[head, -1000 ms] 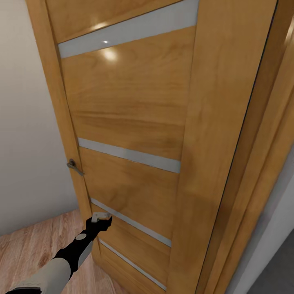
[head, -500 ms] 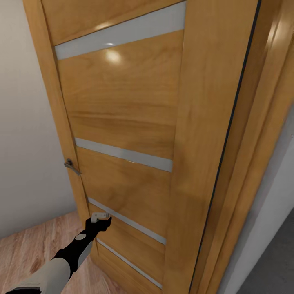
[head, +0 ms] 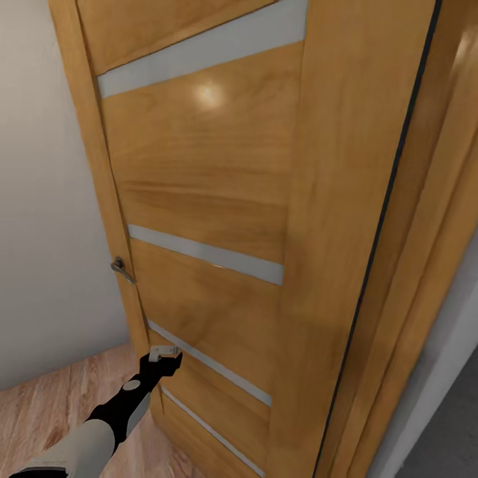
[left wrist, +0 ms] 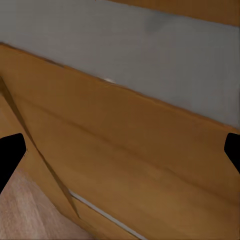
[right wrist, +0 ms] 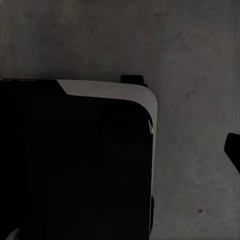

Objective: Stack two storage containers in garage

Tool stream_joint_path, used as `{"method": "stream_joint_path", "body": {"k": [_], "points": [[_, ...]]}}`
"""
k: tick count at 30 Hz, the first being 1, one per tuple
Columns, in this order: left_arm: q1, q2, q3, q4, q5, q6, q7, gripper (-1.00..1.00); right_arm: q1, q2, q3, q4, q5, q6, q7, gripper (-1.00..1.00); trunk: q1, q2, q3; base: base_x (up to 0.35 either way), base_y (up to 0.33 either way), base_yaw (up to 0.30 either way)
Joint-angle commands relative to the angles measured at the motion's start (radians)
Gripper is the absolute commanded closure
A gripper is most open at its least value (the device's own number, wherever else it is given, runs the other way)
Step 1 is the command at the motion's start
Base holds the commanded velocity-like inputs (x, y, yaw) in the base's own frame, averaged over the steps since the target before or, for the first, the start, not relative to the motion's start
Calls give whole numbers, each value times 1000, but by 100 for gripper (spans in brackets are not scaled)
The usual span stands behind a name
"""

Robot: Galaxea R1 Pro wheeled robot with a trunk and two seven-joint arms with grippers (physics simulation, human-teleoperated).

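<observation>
- Wood-plank floor (head: 46, 405) and a pale wall (head: 40, 219) are seen at lower left beside an orange wooden door (head: 219, 199).
- Left tool (head: 164, 356) is held spread against the door's lower grey stripe (head: 206, 362).
- Right tool's state cannot be told; grey concrete floor (right wrist: 195, 50) is shown in its wrist view.

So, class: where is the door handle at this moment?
In the head view the door handle sits at the left edge of the wooden door, beside the pale wall, above the left gripper that reaches toward the door's lower panels.
</observation>
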Motion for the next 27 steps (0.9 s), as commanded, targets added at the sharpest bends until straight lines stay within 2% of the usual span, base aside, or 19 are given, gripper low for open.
{"method": "stream_joint_path", "body": {"k": [1,15,27], "points": [[-1,1,3,-1,1,-3,-3,-100,-1,0,0,1,0,-3,4,-100,0,-1,-1,87,0,0],[-1,3,3,-1,1,-4,-3,-100,-1,0,0,1,0,-3,3,-100,0,-1,-1,27,0,0],[-1,3,3,-1,1,-4,-3,-100,-1,0,0,1,0,-3,3,-100,0,-1,-1,88,0,0]]}}
